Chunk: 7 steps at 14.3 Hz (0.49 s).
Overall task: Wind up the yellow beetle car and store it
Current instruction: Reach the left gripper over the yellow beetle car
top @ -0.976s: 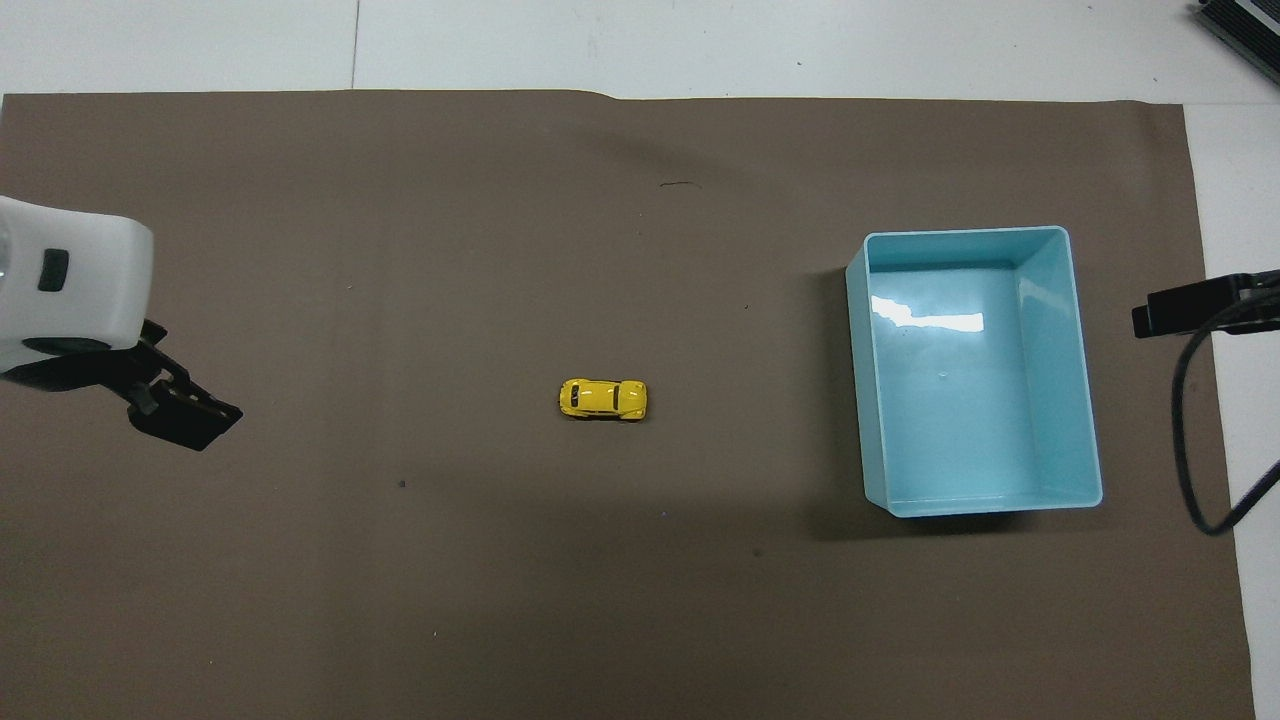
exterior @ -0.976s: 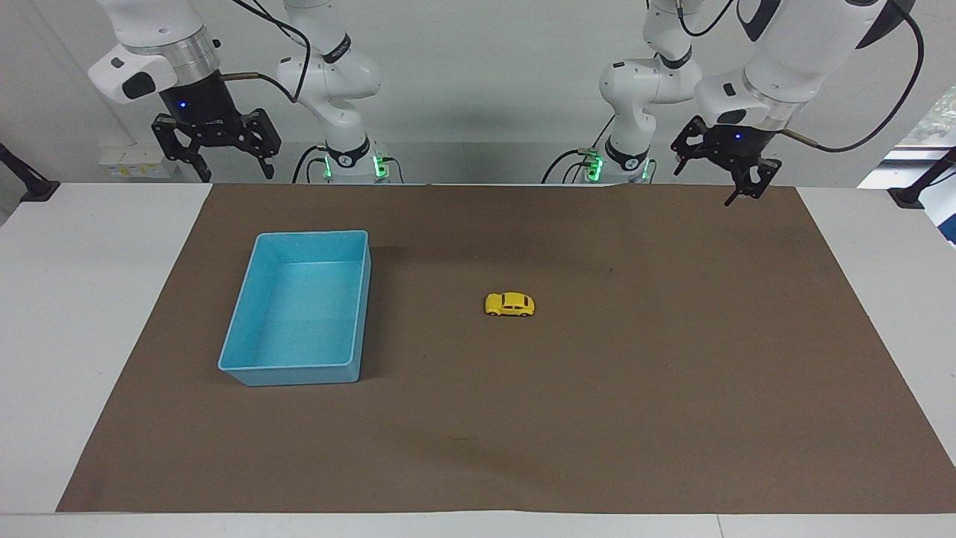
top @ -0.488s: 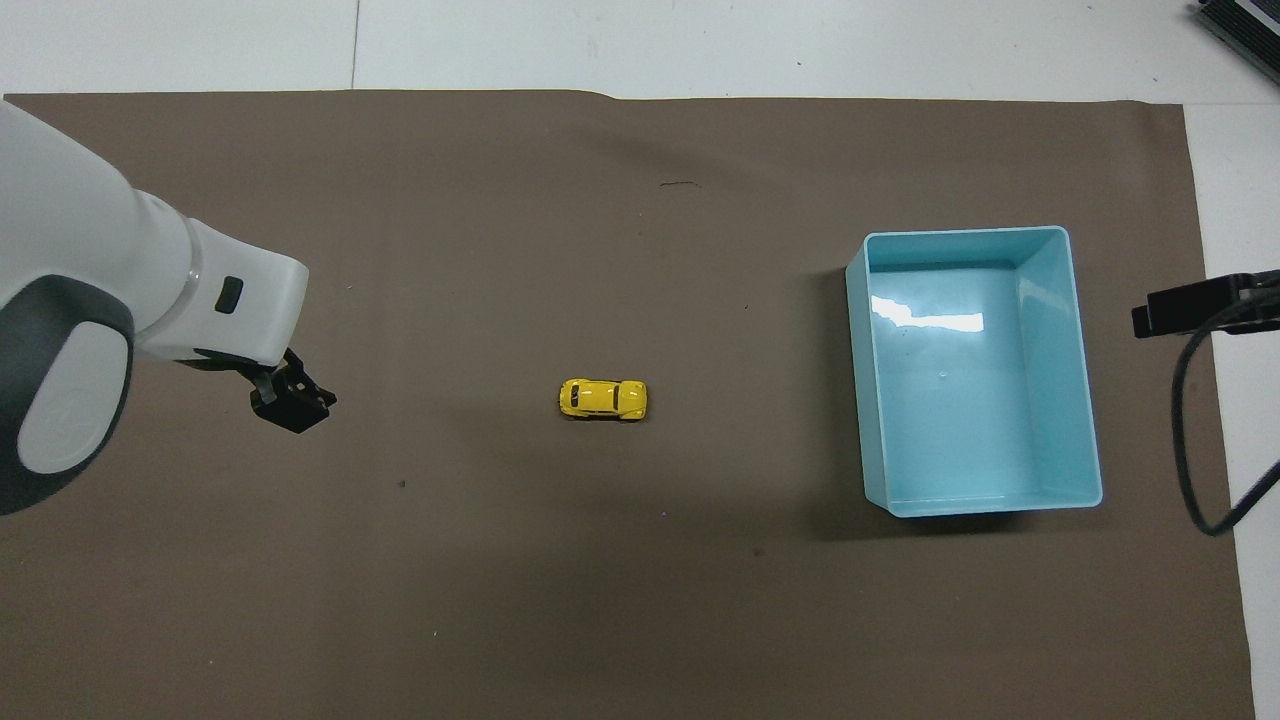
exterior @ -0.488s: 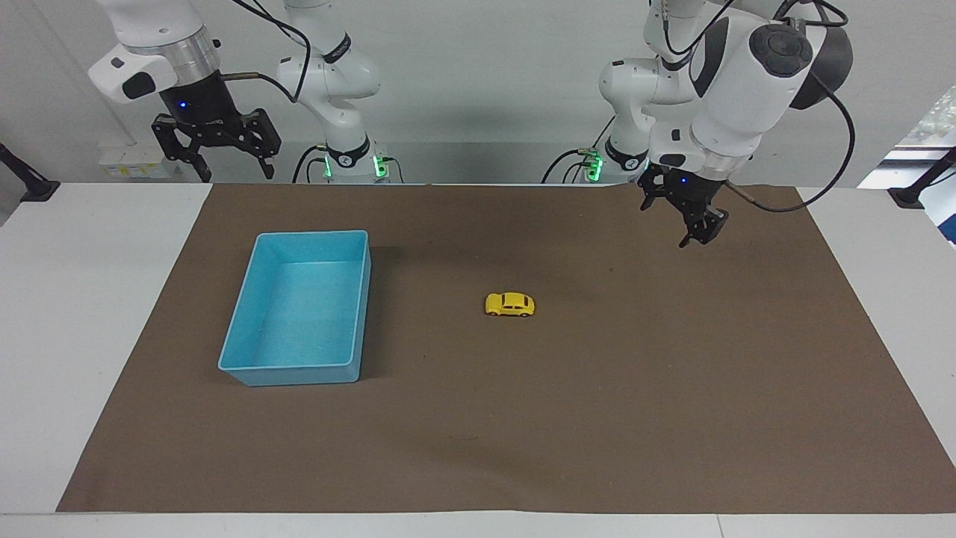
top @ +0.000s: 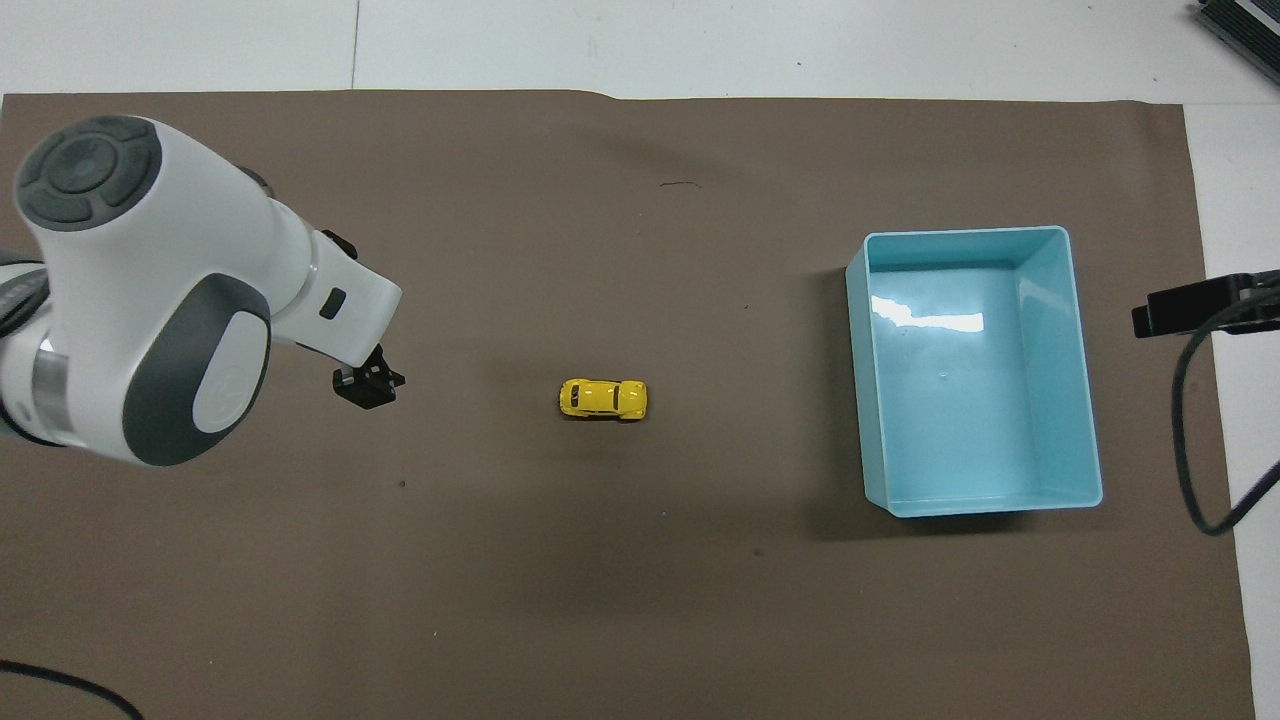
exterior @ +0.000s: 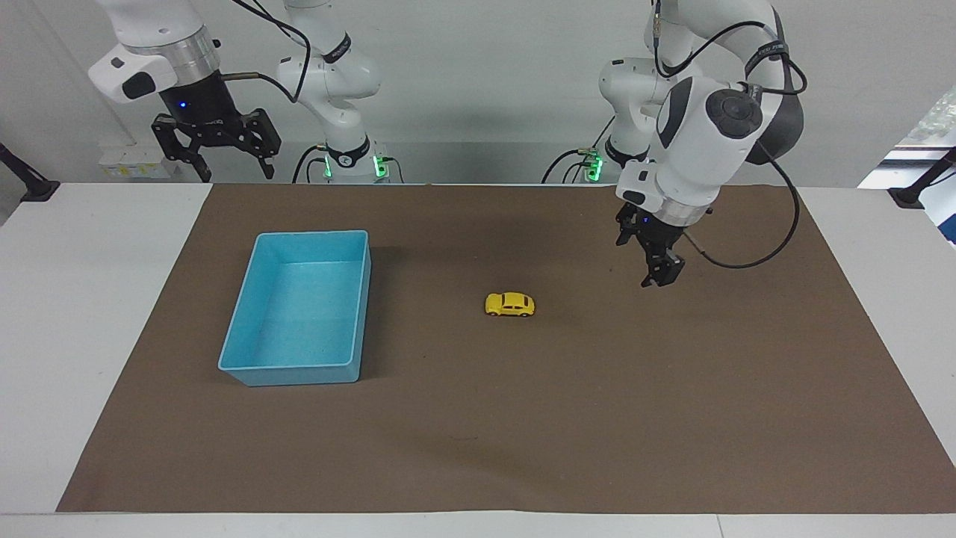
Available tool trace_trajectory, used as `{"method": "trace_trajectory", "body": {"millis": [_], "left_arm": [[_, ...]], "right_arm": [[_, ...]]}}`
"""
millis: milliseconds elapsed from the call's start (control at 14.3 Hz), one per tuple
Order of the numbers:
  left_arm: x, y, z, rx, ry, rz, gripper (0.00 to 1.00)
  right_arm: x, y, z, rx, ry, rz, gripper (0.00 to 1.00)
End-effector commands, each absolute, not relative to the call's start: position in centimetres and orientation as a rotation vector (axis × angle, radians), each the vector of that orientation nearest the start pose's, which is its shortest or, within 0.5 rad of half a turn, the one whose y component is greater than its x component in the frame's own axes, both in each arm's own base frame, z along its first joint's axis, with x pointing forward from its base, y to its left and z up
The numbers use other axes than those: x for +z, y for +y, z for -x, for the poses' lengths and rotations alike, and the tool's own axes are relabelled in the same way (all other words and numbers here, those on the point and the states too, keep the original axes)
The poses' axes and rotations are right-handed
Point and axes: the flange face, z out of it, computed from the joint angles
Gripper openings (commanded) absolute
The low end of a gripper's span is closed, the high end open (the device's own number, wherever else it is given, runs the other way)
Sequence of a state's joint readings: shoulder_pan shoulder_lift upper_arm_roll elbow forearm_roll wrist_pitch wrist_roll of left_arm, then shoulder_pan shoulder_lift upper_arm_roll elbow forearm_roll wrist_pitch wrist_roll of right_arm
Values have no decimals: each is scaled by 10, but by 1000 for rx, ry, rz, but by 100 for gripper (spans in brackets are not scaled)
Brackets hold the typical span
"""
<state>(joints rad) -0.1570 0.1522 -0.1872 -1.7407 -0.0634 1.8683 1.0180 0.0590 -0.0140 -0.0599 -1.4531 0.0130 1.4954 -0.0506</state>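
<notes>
Right in the middle of the brown mat [exterior: 597, 418], that's where the yellow beetle car [exterior: 510, 305] is parked, all four wheels down, side-on to the facing camera. Nobody's touching it. Anyone spot where the arms are? (bolt_head)

Yep. The left gripper [exterior: 657, 280] hangs over bare mat toward the left arm's end of the tabletop [exterior: 89, 336], pointing down, near the car but clearly apart from it. (servo_sam)

Jaws? (bolt_head)

They're seen almost edge-on, but they stand spread wide with nothing between them. From overhead you mostly get the big white wrist, with the black tips [top: 368, 388] poking out beside the car [top: 603, 398], about as far from the robots as it is. (servo_sam)

And the other one? (bolt_head)

The right gripper [exterior: 237, 175] waits up high over the tabletop, about midway between front and back, at the right arm's end. Its jaws are wide apart too, holding nothing. (servo_sam)

Where's the bin? (bolt_head)

The blue bin [exterior: 295, 373] sits on the mat toward the right arm's end, well apart from the car, long side running away from the robots. Overhead shows its inside [top: 960, 232] with just a glare patch on the floor. (servo_sam)
</notes>
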Motion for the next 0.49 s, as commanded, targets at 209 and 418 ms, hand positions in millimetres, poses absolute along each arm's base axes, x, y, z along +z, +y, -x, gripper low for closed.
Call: {"method": "trace_trajectory", "body": {"millis": [209, 418], "left_arm": [[418, -262, -577, -110, 2219, 2357, 100], [393, -292, -559, -152, 2261, 2299, 100]], "right_arm": [[682, -1, -537, -77, -50, 3128, 100], [682, -1, -537, -77, -50, 3128, 100]]}}
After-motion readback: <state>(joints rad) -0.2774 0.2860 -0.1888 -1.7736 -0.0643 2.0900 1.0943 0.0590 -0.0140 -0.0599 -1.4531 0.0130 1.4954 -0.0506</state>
